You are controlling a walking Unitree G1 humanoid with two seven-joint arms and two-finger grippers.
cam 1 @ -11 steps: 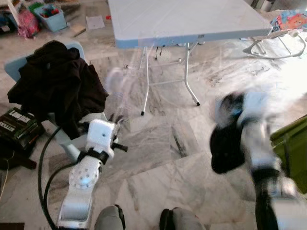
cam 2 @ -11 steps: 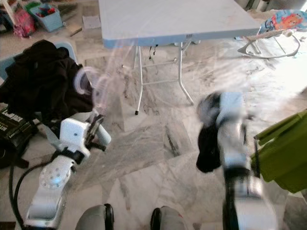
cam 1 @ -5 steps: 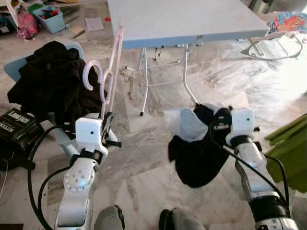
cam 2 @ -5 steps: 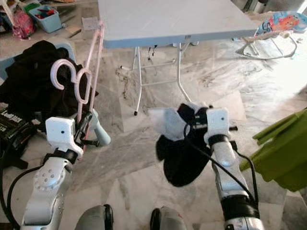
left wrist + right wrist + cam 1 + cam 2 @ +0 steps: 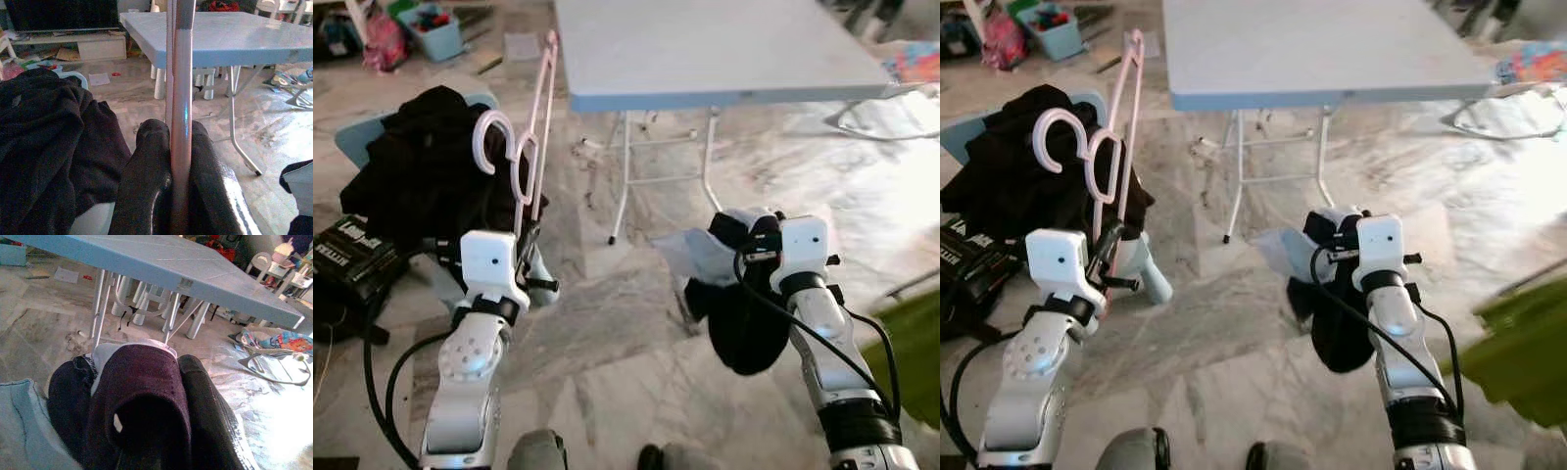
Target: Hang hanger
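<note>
Both silver arms are raised forward, bent at the elbow. The left claw (image 5: 178, 161) is clamped on a pink hanger (image 5: 530, 127). The right claw (image 5: 146, 401) is closed on a dark garment (image 5: 744, 323).

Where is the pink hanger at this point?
The pink hanger stands upright on the robot's left, clamped in the left gripper, in front of the dark clothes pile and left of the blue folding table.

folding table (image 5: 724, 49) | black clothes on blue chair (image 5: 421, 166) | blue bin (image 5: 435, 29) | marble floor (image 5: 626, 333)
</note>
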